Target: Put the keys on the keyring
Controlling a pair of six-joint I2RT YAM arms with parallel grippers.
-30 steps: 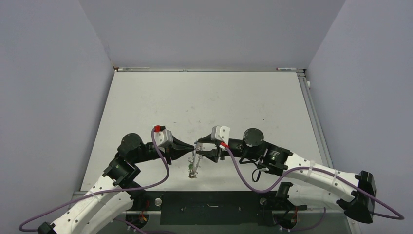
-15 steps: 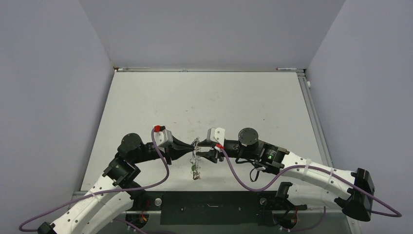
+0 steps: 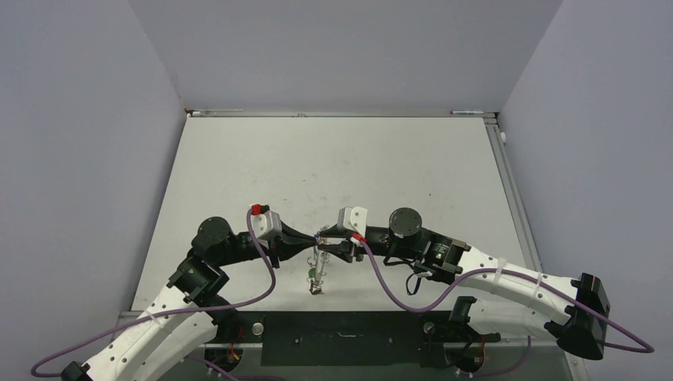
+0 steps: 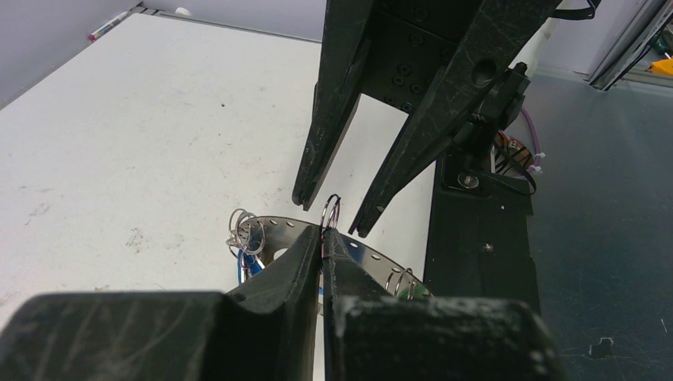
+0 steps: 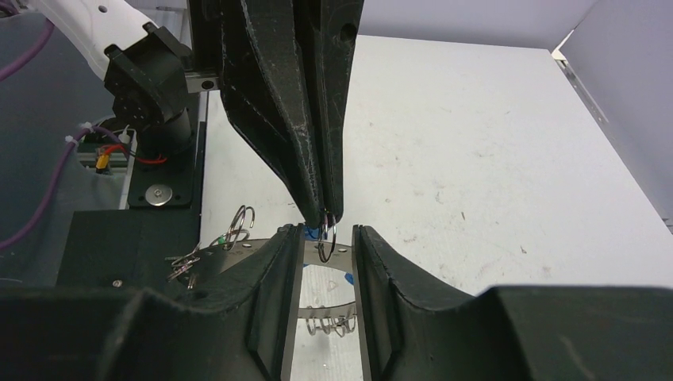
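Note:
The keyring (image 3: pixel 317 274), a flat grey band with holes, hangs edge-on between the two grippers, above the table. My left gripper (image 4: pixel 324 234) is shut on a small split ring (image 4: pixel 331 210) at the band's top rim (image 4: pixel 373 258). My right gripper (image 5: pixel 327 234) faces it with its jaws a little apart. They straddle that split ring (image 5: pixel 325 240) and the left fingertips (image 5: pixel 325 213) without touching them. More small rings (image 5: pixel 329 325) hang from the lower rim. A blue tag (image 4: pixel 250 266) and a green tag (image 5: pixel 220 240) dangle from the band. The keys themselves are too small to make out.
A black base plate (image 3: pixel 341 337) runs along the table's near edge just below the hanging ring. The white table (image 3: pixel 341 167) stretches back to grey walls. Purple cables (image 3: pixel 393 282) loop from both wrists.
The right arm has slid left toward the left gripper and its jaws have narrowed around the split ring. The left gripper holds still and the hanging ring sways slightly.

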